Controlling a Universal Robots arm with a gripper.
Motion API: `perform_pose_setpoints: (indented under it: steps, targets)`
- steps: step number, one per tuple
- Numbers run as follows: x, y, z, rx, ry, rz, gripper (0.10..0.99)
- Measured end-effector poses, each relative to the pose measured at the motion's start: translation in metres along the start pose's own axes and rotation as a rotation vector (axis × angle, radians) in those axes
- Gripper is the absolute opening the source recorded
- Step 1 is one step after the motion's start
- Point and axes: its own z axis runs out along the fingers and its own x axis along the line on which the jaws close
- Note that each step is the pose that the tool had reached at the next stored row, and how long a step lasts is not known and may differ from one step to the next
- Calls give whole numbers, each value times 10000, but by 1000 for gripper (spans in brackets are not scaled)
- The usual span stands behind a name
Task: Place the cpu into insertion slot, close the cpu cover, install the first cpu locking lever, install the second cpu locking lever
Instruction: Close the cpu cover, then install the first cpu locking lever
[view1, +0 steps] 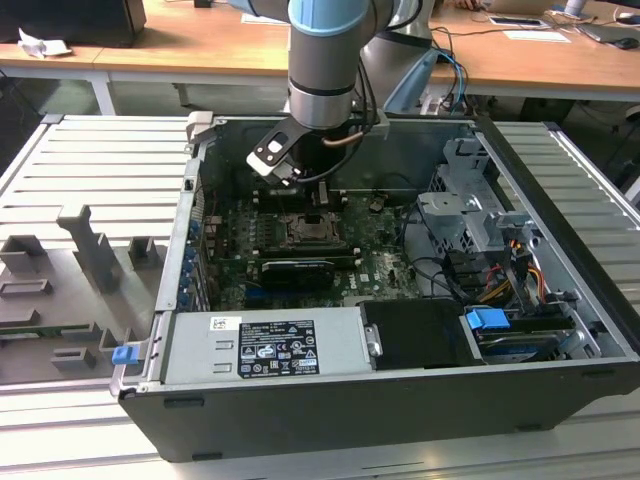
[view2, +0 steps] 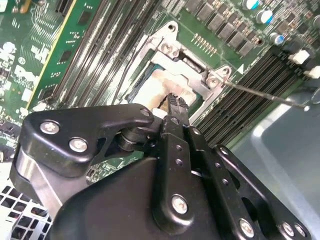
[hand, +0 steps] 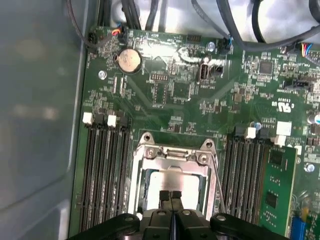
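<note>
The gripper (hand: 170, 196), fingers (hand: 165, 196) pressed together with nothing between them, is touching the chip (hand: 172, 181) sitting in its socket (hand: 142, 188) in the middle of the green board (hand: 170, 95), so closing the cover (hand: 172, 159) seems underway, needing a gentle push.

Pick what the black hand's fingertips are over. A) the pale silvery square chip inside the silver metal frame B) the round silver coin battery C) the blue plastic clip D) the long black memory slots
A: in the first wrist view the black hand, tips together, sits right over the pale silvery square chip.
</note>
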Motion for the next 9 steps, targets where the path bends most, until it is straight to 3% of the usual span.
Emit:
perform_pose_setpoints:
  steps: [9]
  targets:
    - [-3,33,-15,1,1,-1,106]
